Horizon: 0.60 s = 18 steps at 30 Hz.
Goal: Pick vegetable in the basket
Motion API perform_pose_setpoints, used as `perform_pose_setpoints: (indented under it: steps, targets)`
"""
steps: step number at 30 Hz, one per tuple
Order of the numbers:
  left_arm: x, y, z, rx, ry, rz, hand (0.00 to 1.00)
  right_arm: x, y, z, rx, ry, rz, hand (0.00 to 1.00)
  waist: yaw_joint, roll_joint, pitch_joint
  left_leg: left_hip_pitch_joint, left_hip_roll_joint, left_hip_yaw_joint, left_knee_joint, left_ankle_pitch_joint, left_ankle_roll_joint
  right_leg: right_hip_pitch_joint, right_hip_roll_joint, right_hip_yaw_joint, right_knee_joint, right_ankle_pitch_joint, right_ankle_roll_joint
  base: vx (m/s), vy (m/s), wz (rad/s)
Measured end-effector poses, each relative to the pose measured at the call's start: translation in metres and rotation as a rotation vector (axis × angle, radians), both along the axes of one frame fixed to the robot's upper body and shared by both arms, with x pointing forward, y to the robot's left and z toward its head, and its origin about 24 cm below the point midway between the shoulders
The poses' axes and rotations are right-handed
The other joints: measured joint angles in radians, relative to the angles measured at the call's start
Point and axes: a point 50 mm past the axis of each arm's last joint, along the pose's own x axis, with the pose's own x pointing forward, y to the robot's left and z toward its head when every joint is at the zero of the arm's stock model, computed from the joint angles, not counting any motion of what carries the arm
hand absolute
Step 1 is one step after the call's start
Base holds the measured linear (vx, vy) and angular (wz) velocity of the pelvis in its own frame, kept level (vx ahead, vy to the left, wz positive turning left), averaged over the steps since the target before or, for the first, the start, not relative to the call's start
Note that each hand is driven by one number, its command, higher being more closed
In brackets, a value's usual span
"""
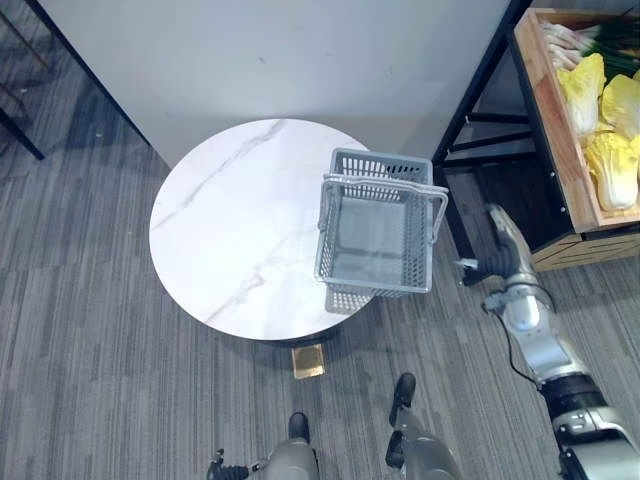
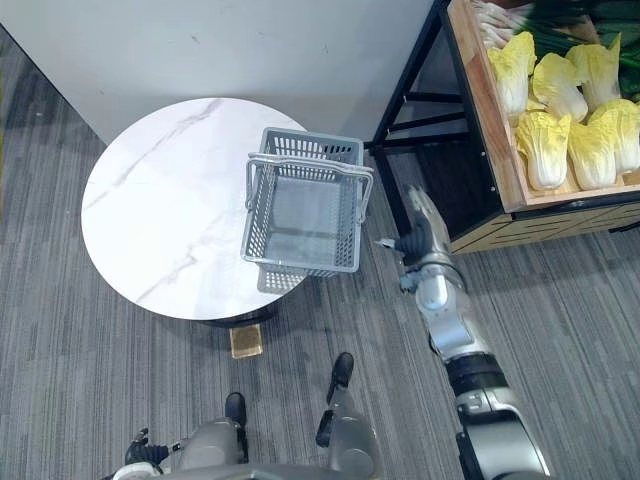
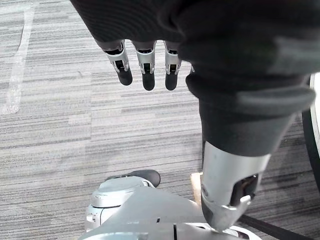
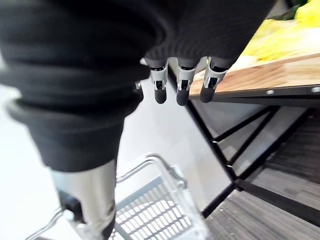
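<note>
Grey striped carpet (image 1: 80, 330) all round; white wall behind the round marble bench (image 1: 230, 220).

Right hand (image 2: 418, 232): raised in the gap between the bench and the black rack (image 2: 410, 100). Its fingers (image 4: 181, 89) are straight and loosely apart, with nothing in them.

Just beside it, on the robot's left, stands the grey basket (image 1: 372, 240). It sits at the bench's right edge, part of it overhanging, and it is empty.

On the other side is the wooden crate (image 2: 485, 120) on the rack, holding pale yellow-green cabbages (image 2: 545, 145). The hand is lower than the crate's front wall and apart from every cabbage.

Left hand (image 3: 145, 62): hangs low over the carpet, fingers relaxed, empty.

Step in hand, as I judge it: the reach toward the basket. Nothing is picked, so the task is at its start.

Next move, for you:
- Bring the right hand to the basket's handle before closing it, or it may catch only the rim.
- Take the handle with a full grasp; it looks thin and smooth, so a fingertip pinch may slip.
- Keep the basket steady, with its weight on the part over the bench. A pull on the overhanging end could tip it.
</note>
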Motion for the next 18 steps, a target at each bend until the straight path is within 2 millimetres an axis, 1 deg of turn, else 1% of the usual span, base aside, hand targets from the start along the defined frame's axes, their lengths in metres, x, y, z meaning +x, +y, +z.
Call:
perform_pose_setpoints:
  steps: [1, 2, 4, 6, 9, 10, 12, 14, 16, 18]
  targets:
    - [0.001, 0.000, 0.000, 0.000, -0.006, 0.001, 0.00, 0.001, 0.004, 0.003, -0.021, -0.007, 0.024, 0.00, 0.003, -0.001, 0.003, 0.000, 0.000, -0.001, 0.000, 0.000, 0.001, 0.000, 0.000, 0.000, 0.000, 0.000, 0.000, 0.00, 0.000, 0.00]
    - [0.004, 0.000, 0.001, -0.002, -0.021, -0.004, 0.00, 0.005, 0.014, 0.009, -0.088, -0.010, 0.081, 0.00, 0.014, -0.004, 0.010, -0.002, -0.002, -0.002, 0.000, 0.000, 0.001, -0.001, -0.002, -0.001, 0.000, 0.000, 0.000, 0.00, 0.000, 0.00]
    - [0.007, 0.000, 0.003, -0.004, -0.040, -0.011, 0.00, 0.011, 0.023, 0.018, -0.168, -0.025, 0.131, 0.00, 0.023, -0.007, 0.022, -0.004, -0.002, -0.006, 0.000, 0.000, 0.001, -0.001, -0.002, -0.004, 0.000, 0.000, 0.000, 0.00, -0.007, 0.05]
    - [0.012, 0.000, 0.005, -0.001, -0.068, -0.016, 0.00, 0.019, 0.031, 0.036, -0.219, -0.072, 0.179, 0.00, 0.038, -0.009, 0.039, -0.010, -0.003, -0.017, 0.000, 0.001, 0.002, -0.001, -0.003, -0.013, 0.000, 0.000, 0.000, -0.01, -0.015, 0.13]
    - [0.013, 0.001, 0.006, 0.002, -0.076, -0.016, 0.00, 0.030, 0.042, 0.053, -0.277, -0.109, 0.209, 0.00, 0.042, -0.014, 0.048, -0.020, -0.001, -0.027, 0.004, 0.001, 0.003, -0.003, -0.002, -0.019, 0.000, 0.002, -0.002, 0.00, -0.006, 0.08]
    - [0.013, 0.001, 0.006, 0.003, -0.076, -0.015, 0.00, 0.036, 0.050, 0.065, -0.323, -0.136, 0.228, 0.00, 0.046, -0.017, 0.058, -0.020, -0.002, -0.027, 0.006, 0.001, 0.003, -0.003, -0.003, -0.019, 0.000, 0.002, -0.003, 0.00, 0.000, 0.00]
    - [0.014, 0.000, 0.006, 0.001, -0.076, -0.014, 0.00, 0.043, 0.058, 0.077, -0.358, -0.160, 0.245, 0.00, 0.048, -0.025, 0.075, -0.023, -0.001, -0.028, 0.009, 0.001, 0.003, -0.003, -0.002, -0.018, 0.000, 0.007, -0.009, 0.00, 0.000, 0.00]
    - [0.018, 0.002, 0.007, 0.008, -0.088, -0.007, 0.00, 0.050, 0.062, 0.088, -0.384, -0.167, 0.245, 0.00, 0.053, -0.037, 0.091, -0.039, 0.000, -0.031, 0.019, 0.001, 0.004, -0.012, -0.002, -0.018, 0.000, 0.008, -0.010, -0.01, -0.003, 0.02]
    - [0.026, 0.002, 0.009, 0.007, -0.104, -0.011, 0.00, 0.055, 0.059, 0.094, -0.399, -0.159, 0.228, 0.00, 0.069, -0.039, 0.106, -0.048, 0.001, -0.031, 0.025, 0.001, 0.004, -0.020, -0.001, -0.016, 0.000, 0.017, -0.017, -0.01, -0.006, 0.02]
    - [0.030, 0.001, 0.010, 0.007, -0.115, -0.014, 0.00, 0.061, 0.057, 0.098, -0.417, -0.148, 0.208, 0.00, 0.074, -0.039, 0.115, -0.060, 0.001, -0.039, 0.034, 0.000, 0.005, -0.024, -0.002, -0.018, 0.000, 0.017, -0.017, 0.00, -0.005, 0.09]
